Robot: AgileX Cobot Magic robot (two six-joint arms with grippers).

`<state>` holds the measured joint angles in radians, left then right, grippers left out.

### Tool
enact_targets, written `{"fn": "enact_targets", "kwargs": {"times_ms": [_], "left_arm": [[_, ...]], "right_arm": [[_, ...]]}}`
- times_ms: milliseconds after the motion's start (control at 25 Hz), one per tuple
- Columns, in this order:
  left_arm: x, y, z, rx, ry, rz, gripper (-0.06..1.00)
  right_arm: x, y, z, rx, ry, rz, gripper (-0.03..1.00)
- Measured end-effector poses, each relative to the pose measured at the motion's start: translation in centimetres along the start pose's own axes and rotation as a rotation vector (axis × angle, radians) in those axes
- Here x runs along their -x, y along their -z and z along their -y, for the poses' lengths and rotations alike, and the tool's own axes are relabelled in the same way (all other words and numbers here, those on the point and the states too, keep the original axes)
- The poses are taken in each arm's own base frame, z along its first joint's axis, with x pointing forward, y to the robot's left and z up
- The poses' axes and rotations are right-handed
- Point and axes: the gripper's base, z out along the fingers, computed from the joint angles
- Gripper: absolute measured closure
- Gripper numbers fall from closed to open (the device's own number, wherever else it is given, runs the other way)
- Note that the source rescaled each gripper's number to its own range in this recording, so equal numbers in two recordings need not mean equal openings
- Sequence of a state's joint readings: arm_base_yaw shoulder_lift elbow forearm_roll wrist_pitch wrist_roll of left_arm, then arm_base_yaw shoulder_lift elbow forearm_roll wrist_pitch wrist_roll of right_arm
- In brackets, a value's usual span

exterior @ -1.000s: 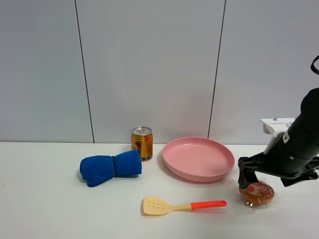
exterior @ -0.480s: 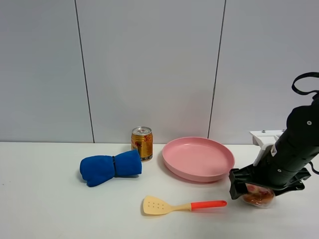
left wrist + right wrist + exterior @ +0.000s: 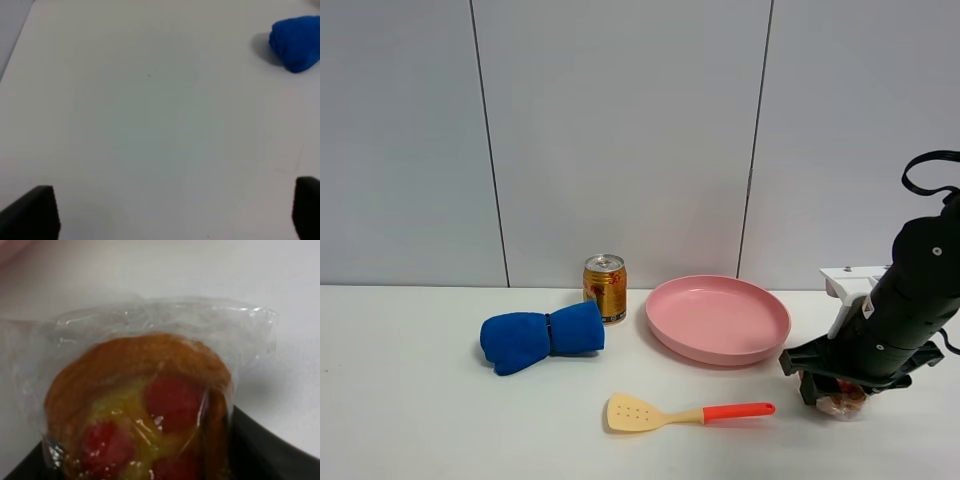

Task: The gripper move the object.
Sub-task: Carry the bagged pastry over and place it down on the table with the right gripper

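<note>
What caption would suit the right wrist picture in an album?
Plastic-wrapped muffin with red spots, close up between the black fingers of the claw, white table beyond.

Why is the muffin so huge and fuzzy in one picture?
Right wrist view: the camera sits very close, so the muffin fills the frame, slightly blurred, with glints on its plastic wrap. Exterior high view: sharp, evenly lit, the muffin small beneath the right gripper.

white table (image 3: pixel 420 430) carries blue cloth (image 3: pixel 542 338), can (image 3: pixel 605 288), pink plate (image 3: pixel 718 320), spatula (image 3: pixel 685 412), wrapped muffin (image 3: pixel 150 390).
</note>
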<state>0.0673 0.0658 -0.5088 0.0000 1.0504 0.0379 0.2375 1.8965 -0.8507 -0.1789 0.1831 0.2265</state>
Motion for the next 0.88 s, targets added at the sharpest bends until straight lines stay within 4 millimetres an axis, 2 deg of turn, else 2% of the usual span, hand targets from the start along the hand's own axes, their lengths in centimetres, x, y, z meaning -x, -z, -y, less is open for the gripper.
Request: {"fn": "enact_targets", "kwargs": {"times_ms": [120, 240, 440, 560, 640, 760, 880], "left_arm": [[0.0, 0.0, 0.0, 0.000, 0.000, 0.000, -0.06], [0.0, 0.0, 0.0, 0.000, 0.000, 0.000, -0.06], [0.0, 0.0, 0.0, 0.000, 0.000, 0.000, -0.06], [0.0, 0.0, 0.0, 0.000, 0.000, 0.000, -0.06], [0.0, 0.0, 0.0, 0.000, 0.000, 0.000, -0.06], [0.0, 0.0, 0.0, 0.000, 0.000, 0.000, -0.06], [0.0, 0.0, 0.0, 0.000, 0.000, 0.000, -0.06]], "right_arm": [[0.1, 0.7, -0.1, -0.003, 0.004, -0.006, 0.97], [0.5, 2.5, -0.1, -0.009, 0.007, 0.008, 0.97], [1.6, 8.2, -1.4, 0.005, 0.108, 0.124, 0.97], [2.8, 12.1, -3.5, 0.048, 0.186, 0.245, 0.97], [4.2, 14.7, -5.5, 0.082, 0.249, 0.320, 0.97], [6.8, 18.7, -9.4, 0.146, 0.355, 0.424, 0.97], [9.0, 21.6, -13.3, 0.207, 0.448, 0.515, 0.97]]}}
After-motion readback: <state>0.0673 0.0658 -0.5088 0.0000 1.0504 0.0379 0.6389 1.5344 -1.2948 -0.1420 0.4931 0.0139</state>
